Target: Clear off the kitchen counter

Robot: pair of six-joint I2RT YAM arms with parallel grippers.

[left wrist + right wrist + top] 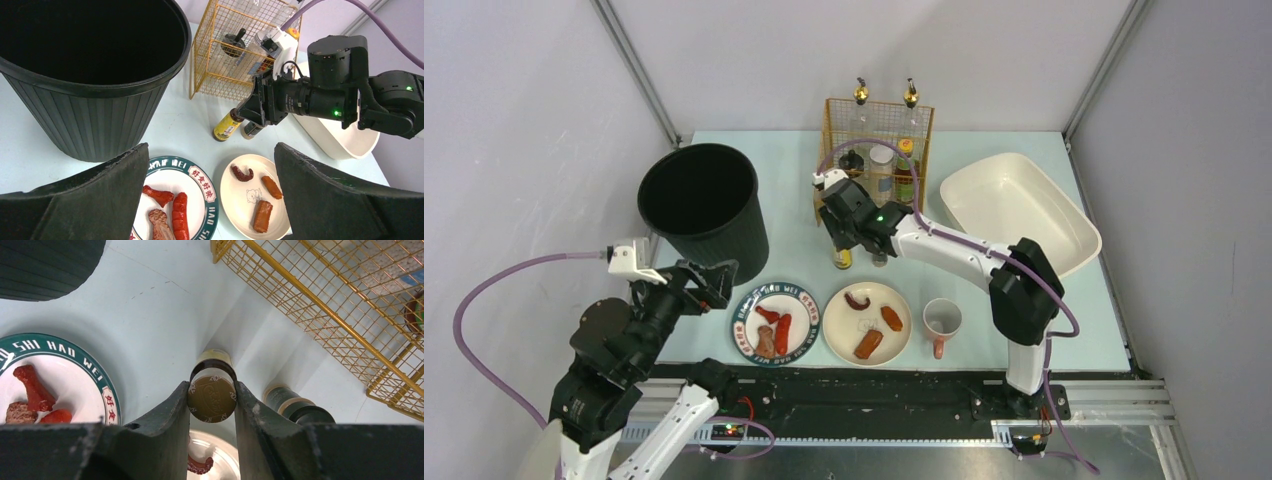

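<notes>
My right gripper point(848, 238) is shut on the gold cap of a yellow-labelled bottle point(843, 258) that stands on the mint-green kitchen counter point(1084, 320) in front of the gold wire basket point(879, 150). In the right wrist view the fingers point(175, 410) press both sides of the cap point(212, 398). The bottle's base touches the counter. A dark bottle point(295, 407) stands just to its right. My left gripper point(699, 285) is open and empty, above the counter's left front beside the green-rimmed plate point(809, 322). The left wrist view looks between the wide-apart fingers point(75, 200).
A black bin point(704, 205) stands back left and a white oval tub point(1019, 210) back right. The green-rimmed plate holds a sausage, a drumstick and a piece of meat. A cream plate point(894, 340) holds food pieces. A pink mug point(942, 320) stands at the front right. The basket holds several bottles.
</notes>
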